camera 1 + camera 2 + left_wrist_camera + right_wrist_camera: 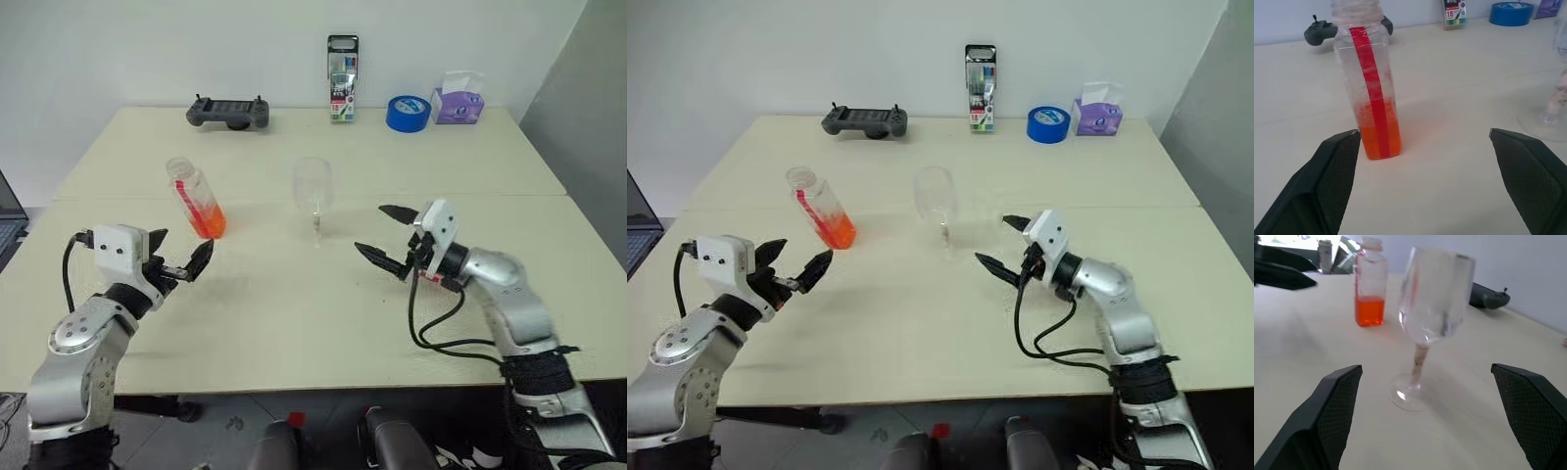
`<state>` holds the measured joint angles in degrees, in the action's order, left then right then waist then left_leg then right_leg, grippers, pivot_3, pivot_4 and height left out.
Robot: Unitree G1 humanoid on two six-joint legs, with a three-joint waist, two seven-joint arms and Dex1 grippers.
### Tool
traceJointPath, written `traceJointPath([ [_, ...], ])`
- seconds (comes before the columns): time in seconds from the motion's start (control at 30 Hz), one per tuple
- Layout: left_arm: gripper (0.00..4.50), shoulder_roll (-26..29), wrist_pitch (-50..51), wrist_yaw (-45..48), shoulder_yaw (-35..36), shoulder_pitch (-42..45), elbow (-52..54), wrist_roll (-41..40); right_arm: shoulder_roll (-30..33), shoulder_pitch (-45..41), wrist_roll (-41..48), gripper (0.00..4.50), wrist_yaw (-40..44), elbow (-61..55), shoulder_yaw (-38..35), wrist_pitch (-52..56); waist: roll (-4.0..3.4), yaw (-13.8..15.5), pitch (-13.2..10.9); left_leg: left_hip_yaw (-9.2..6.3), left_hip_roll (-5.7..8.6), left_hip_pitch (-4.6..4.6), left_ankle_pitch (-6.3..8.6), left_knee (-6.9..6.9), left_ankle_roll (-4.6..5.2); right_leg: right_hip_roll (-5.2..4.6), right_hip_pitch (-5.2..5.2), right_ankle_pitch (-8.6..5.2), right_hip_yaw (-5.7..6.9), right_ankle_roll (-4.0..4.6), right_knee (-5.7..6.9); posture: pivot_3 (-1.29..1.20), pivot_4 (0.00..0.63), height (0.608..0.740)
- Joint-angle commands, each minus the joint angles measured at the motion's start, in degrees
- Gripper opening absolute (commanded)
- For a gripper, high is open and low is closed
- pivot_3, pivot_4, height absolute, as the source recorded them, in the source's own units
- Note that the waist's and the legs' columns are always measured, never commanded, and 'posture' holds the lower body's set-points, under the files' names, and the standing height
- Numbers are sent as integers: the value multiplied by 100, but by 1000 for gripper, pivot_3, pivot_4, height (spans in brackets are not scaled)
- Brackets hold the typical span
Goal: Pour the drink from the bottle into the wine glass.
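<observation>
The bottle (194, 196) stands on the table at centre-left, tilted in the head views, its mouth open. The orange-red drink (209, 223) fills its bottom part, and a red strip runs down its side (1371, 88). The empty wine glass (313, 191) stands upright to its right. My left gripper (181, 250) is open, level, just in front of the bottle and apart from it. My right gripper (372, 229) is open to the right of the glass, pointing at it with a gap between. The right wrist view shows the glass (1435, 298) ahead of the open fingers (1334, 401).
Along the table's far edge lie a black game controller (228, 113), a pack of markers (342, 78), a blue tape roll (408, 113) and a purple tissue pack (458, 103). A laptop corner (8, 220) shows at the left. A cable (436, 328) loops from my right wrist.
</observation>
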<state>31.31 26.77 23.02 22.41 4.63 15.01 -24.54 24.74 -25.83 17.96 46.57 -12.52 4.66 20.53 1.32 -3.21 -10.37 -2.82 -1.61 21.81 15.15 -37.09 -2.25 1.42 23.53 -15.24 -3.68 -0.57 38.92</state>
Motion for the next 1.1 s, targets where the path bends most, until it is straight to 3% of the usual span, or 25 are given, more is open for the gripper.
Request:
traceJointPath([
  [0.03,4500,-95,-268,-299,85,217,-208,215,459,-57,803,4492,444,-1040,-98,849,3,11,-2,-1,0,1,0,0,0,0,0,0,2,0,-1,0,150,740],
  [0.2,4500,-149,-515,-335,27,486,-646,343,992,57,1478,4492,673,-1658,-234,1480,19,35,-9,3,7,7,0,-1,0,-8,-1,0,-1,0,-10,0,150,740],
  [0.37,4500,-181,-719,-272,-229,921,-1159,483,1069,106,1888,4492,529,-1939,-315,1805,23,74,-11,4,11,8,0,-2,0,-11,-2,0,0,-1,-12,0,150,740],
  [0.93,4500,-100,-1490,136,-534,1902,-2754,808,1068,466,1864,4492,48,-2196,-347,1686,27,110,-12,2,10,11,-1,-1,-1,-11,0,0,6,-1,-12,0,150,740],
  [1.1,4500,-186,-1948,209,-740,2546,-3738,1025,1088,387,1863,4492,-9,-2171,-383,1709,28,141,-12,-3,12,12,-1,-2,-1,-9,-1,0,13,-2,-10,0,150,740],
])
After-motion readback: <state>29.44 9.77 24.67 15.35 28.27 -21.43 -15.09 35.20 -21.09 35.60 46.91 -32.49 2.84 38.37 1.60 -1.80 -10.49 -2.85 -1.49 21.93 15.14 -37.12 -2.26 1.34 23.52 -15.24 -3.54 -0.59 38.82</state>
